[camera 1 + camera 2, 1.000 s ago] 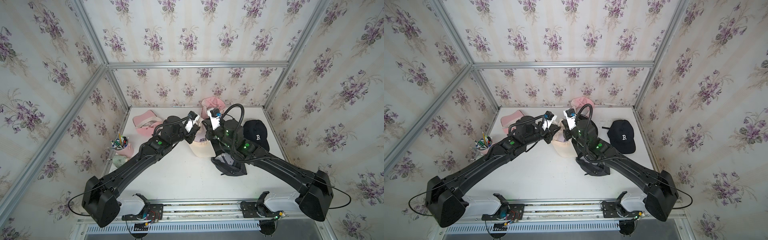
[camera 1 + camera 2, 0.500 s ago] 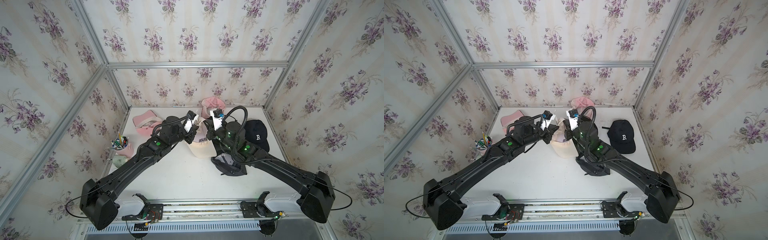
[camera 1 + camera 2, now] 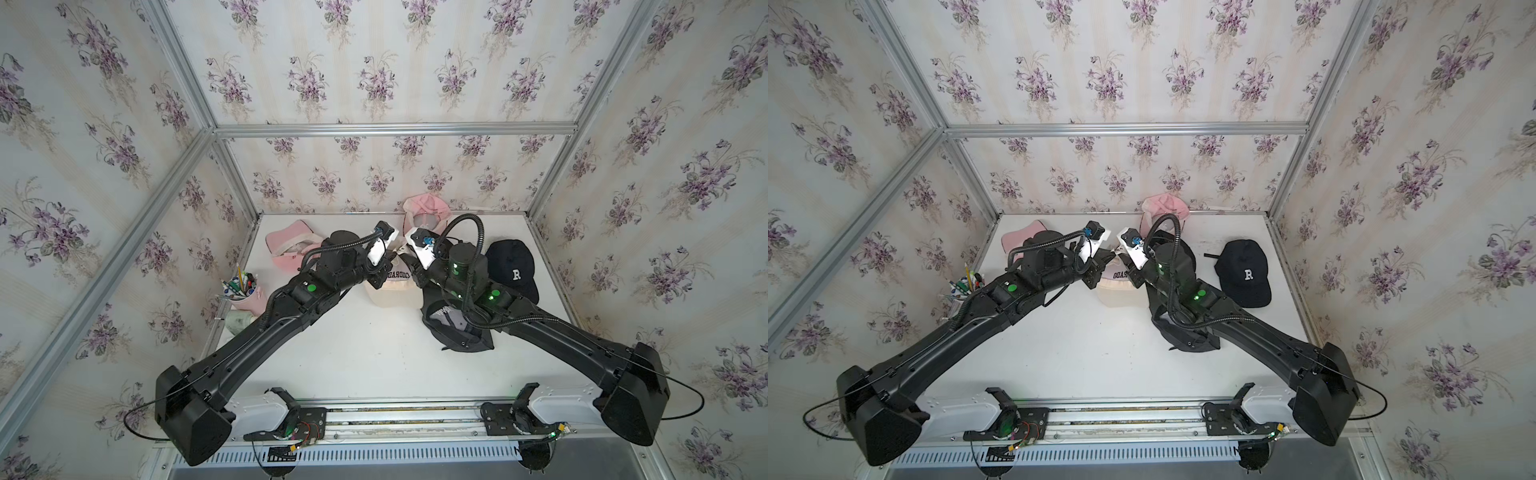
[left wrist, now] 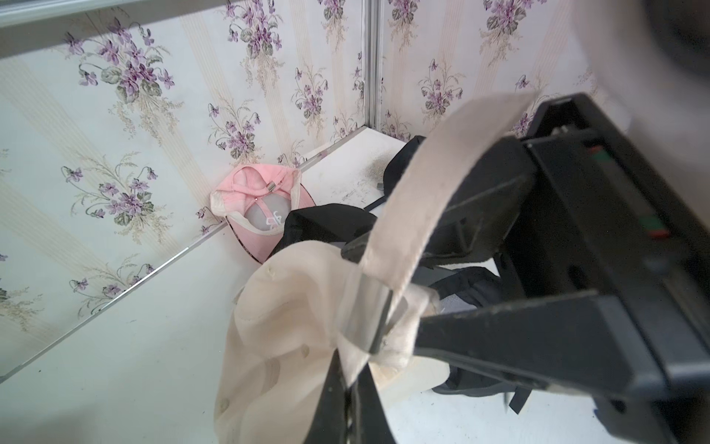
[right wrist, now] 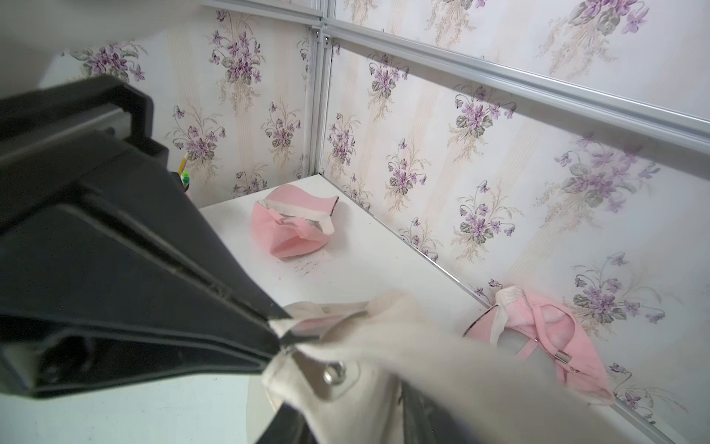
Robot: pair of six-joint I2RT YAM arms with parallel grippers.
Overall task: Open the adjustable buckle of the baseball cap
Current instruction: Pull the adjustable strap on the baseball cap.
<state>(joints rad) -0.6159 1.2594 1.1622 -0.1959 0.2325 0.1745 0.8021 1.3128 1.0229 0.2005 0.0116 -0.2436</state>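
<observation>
Jaws, left gripper (image 5: 280,332): clamped tight on cream cap (image 3: 392,291), mid-table, just left of buckle (image 4: 370,326). Right gripper (image 4: 380,295): part-open, astride buckle, gripping nothing; strap tail (image 4: 438,169) runs rightward over one finger (image 4: 461,207).

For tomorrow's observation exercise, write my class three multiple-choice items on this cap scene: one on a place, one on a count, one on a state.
1. Where on the table does the black cap marked R lie?
A) far left corner B) front edge, middle C) right side

2. How many pink caps are there?
A) one B) two C) four

3. The left gripper is:
A) shut on the cream cap B) wide open C) shut on a pen

Key:
1 C, it lies near the table's right edge.
2 B, one is at the back left and one is against the back wall.
3 A, its tips close on the cap at the buckle.
</observation>
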